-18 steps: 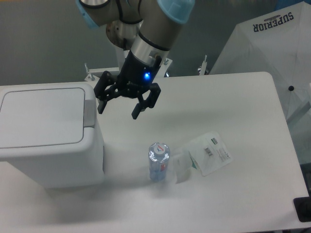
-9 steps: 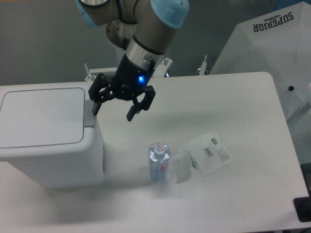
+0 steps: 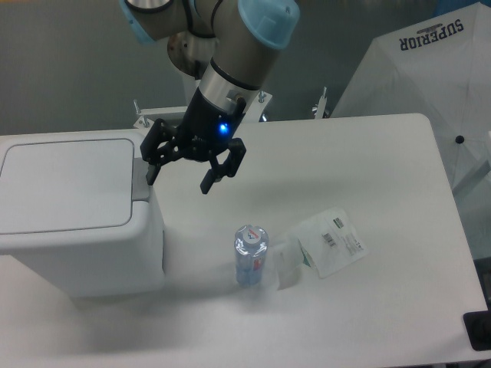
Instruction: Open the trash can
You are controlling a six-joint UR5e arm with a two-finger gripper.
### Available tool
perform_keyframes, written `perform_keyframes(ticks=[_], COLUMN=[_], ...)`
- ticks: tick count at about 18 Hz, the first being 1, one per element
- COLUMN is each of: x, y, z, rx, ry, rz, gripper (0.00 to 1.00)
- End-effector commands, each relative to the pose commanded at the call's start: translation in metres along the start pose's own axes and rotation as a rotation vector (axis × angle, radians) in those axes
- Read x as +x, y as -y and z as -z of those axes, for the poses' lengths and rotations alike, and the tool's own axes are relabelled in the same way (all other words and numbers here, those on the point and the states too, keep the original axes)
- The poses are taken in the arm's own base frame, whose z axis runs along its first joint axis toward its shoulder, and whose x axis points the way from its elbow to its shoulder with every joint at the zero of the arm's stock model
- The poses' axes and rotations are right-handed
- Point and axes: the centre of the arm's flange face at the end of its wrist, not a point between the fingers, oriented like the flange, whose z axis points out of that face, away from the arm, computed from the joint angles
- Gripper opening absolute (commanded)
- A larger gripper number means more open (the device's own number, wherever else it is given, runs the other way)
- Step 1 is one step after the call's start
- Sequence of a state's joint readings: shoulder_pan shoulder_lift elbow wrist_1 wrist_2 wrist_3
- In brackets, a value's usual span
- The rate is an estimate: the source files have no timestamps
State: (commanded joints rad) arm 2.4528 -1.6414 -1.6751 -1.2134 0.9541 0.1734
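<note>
The hand [image 3: 179,173] has drifted left over the last second, from above the bare desk [image 3: 368,153] toward the trash can [image 3: 77,215], and in the last half second it has barely moved at all. Its fingers stand apart, holding nothing. The left fingertip [image 3: 151,178] now hangs at the grey push bar [image 3: 141,178] on the right edge of the lid [image 3: 65,184]; whether it touches the bar cannot be told from this view. The lid lies flat and closed, so the can is not yet open. My judgement is that the approach is about finished and the next move is a press down on the bar to pop the lid.

The trash can sits at the left side of the desk, its right wall facing the other things.

Counting: one trash can with one lid and one push bar; one water bottle [image 3: 250,255] standing upright near the middle of the desk; one flat clear packet [image 3: 326,243] lying just right of the bottle; one white umbrella [image 3: 430,69] beyond the desk's far right corner.
</note>
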Motion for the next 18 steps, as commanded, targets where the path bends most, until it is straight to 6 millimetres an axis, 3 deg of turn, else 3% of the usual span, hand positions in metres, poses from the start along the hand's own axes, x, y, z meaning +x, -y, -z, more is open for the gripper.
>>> perform_keyframes(ticks=[18], x=[-0.0032], y=[-0.0032], z=[-0.0045], rx=[-0.009], ry=[0.003], rz=[0.005], gripper=[1.0])
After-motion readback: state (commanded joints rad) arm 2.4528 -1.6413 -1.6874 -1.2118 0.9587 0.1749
